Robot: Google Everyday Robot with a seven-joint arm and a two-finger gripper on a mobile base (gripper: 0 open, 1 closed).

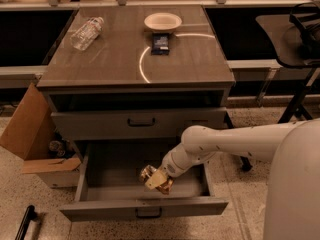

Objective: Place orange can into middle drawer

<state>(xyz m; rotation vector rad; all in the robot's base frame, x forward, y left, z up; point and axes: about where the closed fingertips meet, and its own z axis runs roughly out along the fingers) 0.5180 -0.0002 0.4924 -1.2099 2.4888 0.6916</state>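
Note:
The middle drawer is pulled out under the cabinet, with a flat grey floor and a small dark handle on its front. The orange can is a small gold-orange and silver shiny can, inside the drawer, near the front middle. My gripper reaches down into the drawer from the right on a white arm and is opening around the can, which lies tilted in it.
A closed drawer front with a dark handle sits above. On the cabinet top lie a clear bottle, a white bowl and a dark packet. A cardboard box stands at the left, a chair at the right.

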